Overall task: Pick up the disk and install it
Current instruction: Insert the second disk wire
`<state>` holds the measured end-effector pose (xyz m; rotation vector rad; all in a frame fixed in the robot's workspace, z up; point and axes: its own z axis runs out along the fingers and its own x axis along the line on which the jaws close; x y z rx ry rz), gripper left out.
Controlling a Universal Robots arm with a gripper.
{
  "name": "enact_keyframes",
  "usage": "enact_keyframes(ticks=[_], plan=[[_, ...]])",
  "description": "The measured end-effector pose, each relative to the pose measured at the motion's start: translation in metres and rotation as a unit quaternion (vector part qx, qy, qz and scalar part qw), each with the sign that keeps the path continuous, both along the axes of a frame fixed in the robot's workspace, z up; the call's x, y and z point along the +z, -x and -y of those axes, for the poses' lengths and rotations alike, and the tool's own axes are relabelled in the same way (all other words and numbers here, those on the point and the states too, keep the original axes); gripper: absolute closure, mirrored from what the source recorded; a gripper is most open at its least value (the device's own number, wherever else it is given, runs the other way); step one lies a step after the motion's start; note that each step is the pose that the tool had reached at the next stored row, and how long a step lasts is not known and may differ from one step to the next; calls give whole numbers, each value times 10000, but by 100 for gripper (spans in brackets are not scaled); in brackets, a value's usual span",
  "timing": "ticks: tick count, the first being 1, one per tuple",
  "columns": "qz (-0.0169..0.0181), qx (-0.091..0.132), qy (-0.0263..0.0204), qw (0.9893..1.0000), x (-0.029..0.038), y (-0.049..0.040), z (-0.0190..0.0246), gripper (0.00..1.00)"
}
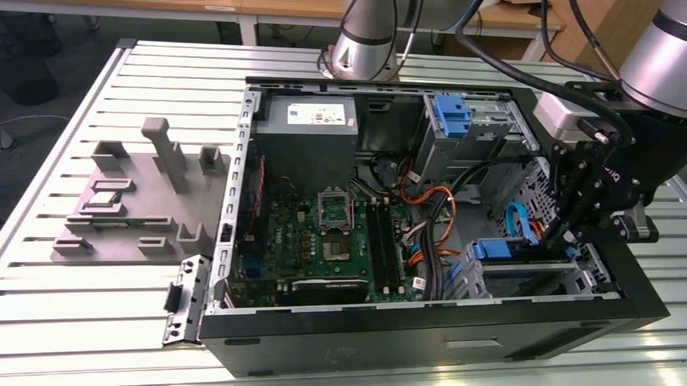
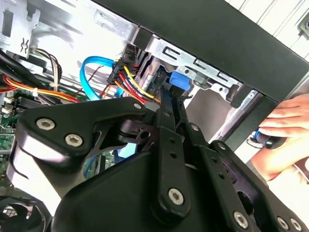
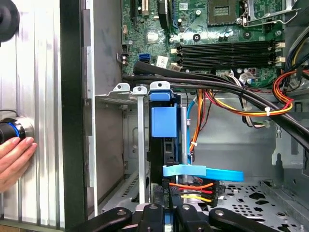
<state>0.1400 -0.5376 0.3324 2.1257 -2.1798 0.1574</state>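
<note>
Your gripper is nearly shut at the end of the disk, which stands edge-on in the drive cage beside the cables; any tilt could jam it on the cage rails or snag those cables.

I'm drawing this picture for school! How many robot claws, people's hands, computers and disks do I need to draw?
Claw: 1
Hand: 1
Computer: 1
Disk: 1
Total: 4
</note>
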Motion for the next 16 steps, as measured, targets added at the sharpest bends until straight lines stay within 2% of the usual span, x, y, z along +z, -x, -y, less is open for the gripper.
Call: enact_keyframes(ticks=[6, 11, 16], plan=[[0, -12, -2, 10000, 3, 0, -15, 84], [-3, -22, 10, 10000, 44, -4, -17, 84], [-3, -36, 14, 10000, 42, -5, -28, 84]])
